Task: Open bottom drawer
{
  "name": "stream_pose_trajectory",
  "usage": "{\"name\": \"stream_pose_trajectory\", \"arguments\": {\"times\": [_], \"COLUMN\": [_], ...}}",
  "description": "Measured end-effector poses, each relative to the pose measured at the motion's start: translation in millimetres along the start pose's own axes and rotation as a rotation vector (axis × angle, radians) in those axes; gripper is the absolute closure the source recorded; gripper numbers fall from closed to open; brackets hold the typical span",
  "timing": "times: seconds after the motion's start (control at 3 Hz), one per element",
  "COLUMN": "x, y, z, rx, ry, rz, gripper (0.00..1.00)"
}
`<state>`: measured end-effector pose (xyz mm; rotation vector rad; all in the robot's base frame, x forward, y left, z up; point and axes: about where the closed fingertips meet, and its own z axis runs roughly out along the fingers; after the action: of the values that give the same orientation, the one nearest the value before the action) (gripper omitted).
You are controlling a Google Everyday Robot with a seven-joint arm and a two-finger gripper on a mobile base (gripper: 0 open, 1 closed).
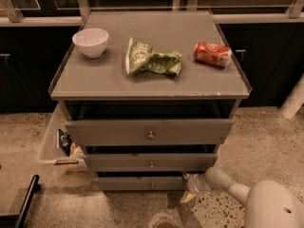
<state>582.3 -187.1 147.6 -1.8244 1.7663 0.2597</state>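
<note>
A grey cabinet with a flat top surface (pixel 95 80) stands on a speckled floor (pixel 266 137), with three drawers stacked down its front. The bottom drawer (pixel 128 183), just above the floor, has the slimmest, shortest grey panel. Its long axis runs left to right, and its front faces the camera, with a tiny round knob (pixel 152 185) at centre. The white gripper (pixel 189 190) sits at the drawer's right end; it is spread open.

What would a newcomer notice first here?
The grey three-drawer cabinet stands central, its top carrying a white bowl at left, a crumpled green bag at centre and a red can at right. Low right, the gripper sits at the right end of the slim grey bottom drawer.
</note>
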Motion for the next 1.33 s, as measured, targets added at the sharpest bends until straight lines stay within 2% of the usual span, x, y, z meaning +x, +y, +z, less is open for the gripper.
{"name": "stream_pose_trajectory", "arguments": {"times": [1.0,1.33], "x": [-5.5,3.0], "y": [-3.0,13.4], "z": [-8.8,-19.3], "rx": [0.0,0.011], "ry": [0.0,0.006], "rz": [0.0,0.027], "gripper": [0.88,0.95]}}
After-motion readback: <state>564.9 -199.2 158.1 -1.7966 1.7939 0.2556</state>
